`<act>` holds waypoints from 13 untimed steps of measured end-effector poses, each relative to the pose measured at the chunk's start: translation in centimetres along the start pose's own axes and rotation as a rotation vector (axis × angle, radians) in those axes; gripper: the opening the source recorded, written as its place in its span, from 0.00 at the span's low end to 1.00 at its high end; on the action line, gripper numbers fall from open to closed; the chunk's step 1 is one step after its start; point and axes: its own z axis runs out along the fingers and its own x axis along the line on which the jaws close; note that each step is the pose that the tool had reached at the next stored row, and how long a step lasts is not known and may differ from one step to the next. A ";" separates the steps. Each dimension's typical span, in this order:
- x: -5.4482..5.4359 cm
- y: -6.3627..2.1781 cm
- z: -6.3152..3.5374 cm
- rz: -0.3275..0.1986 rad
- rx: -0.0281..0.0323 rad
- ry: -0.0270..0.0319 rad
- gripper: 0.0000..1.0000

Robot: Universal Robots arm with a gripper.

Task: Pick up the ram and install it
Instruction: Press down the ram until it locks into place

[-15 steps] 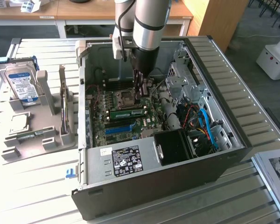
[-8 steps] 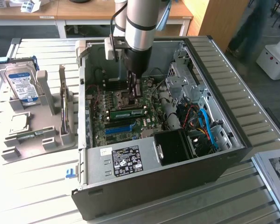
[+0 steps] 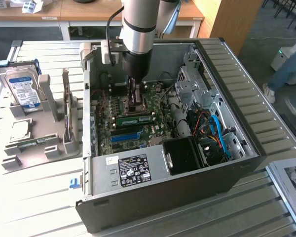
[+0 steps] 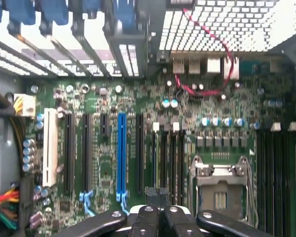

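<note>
The ram (image 3: 134, 119), a narrow green stick, stands on edge on the motherboard (image 3: 108, 133) inside the open computer case (image 3: 163, 192). My gripper (image 3: 136, 102) reaches straight down into the case and is shut, its tips just behind the ram and close above the board. I cannot tell whether they touch the stick. In the wrist view the gripper (image 4: 158, 195) has its black fingers pressed together with nothing between them, over the dark slots next to the long blue slot (image 4: 121, 150).
A grey holder (image 3: 39, 143) at the exterior view's left carries a blue-labelled hard drive (image 3: 22, 89). Inside the case are a black box (image 3: 187, 153), blue cables (image 3: 219, 133) and a metal drive cage (image 3: 192, 84). A person's leg (image 3: 286, 69) is at the right edge.
</note>
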 end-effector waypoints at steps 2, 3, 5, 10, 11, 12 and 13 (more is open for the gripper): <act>0.0 0.39 0.02 0.000 0.0001 -0.0001 0.10; 0.0 0.40 0.02 0.000 0.0001 -0.0001 0.10; 0.0 0.40 0.02 0.000 0.0001 -0.0001 0.10; 0.0 0.40 0.16 0.000 0.0001 -0.0001 0.10; 0.0 0.40 0.25 0.000 0.0000 0.0000 0.10; 0.0 0.41 0.35 0.000 0.0001 -0.0001 0.10; 0.0 0.41 0.45 0.000 0.0001 0.0000 0.10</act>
